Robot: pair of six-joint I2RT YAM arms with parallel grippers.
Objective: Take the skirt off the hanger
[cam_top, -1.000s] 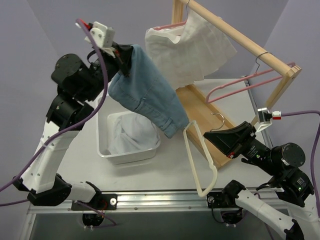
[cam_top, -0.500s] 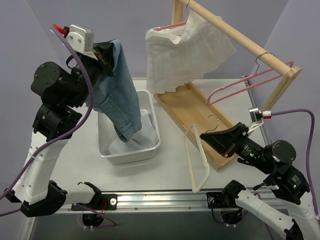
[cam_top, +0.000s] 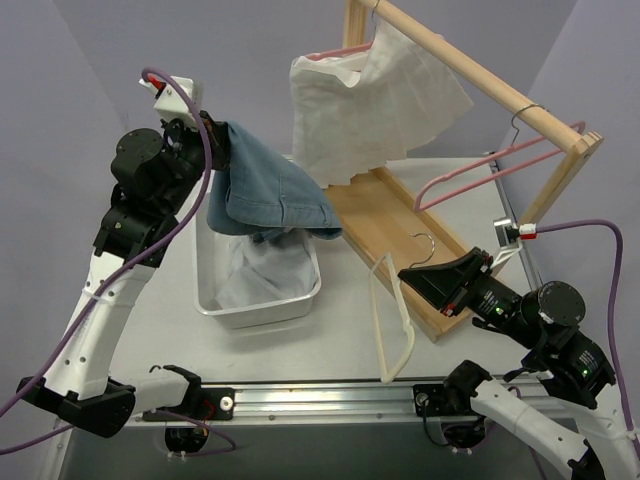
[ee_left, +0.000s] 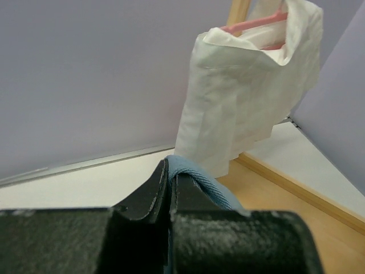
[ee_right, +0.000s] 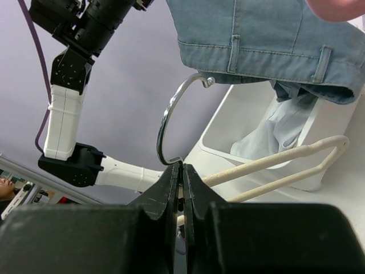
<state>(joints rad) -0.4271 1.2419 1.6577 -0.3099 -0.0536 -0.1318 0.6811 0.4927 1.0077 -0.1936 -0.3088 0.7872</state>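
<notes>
Top external view: the denim skirt [cam_top: 275, 190] is already free of the cream hanger [cam_top: 377, 325] and hangs bunched in the upper left of the frame. It is pinched at 1 edge by the left gripper [cam_top: 220, 140]. The left wrist view shows those 2 fingers pressed together with a fold of blue cloth between them.

From that pinch the skirt's long axis runs toward frame right, and its lower hem droops over the white bin [cam_top: 258, 312] without touching it. The bin lies straight below the cloth, so the next move looks like a lowering and release by the left arm alone.

The right gripper [cam_top: 412, 274], at lower right, is clamped on the bare hanger at the foot of its wire hook. It is well apart from the skirt. The hanger's frame trails down toward the near table edge.
</notes>
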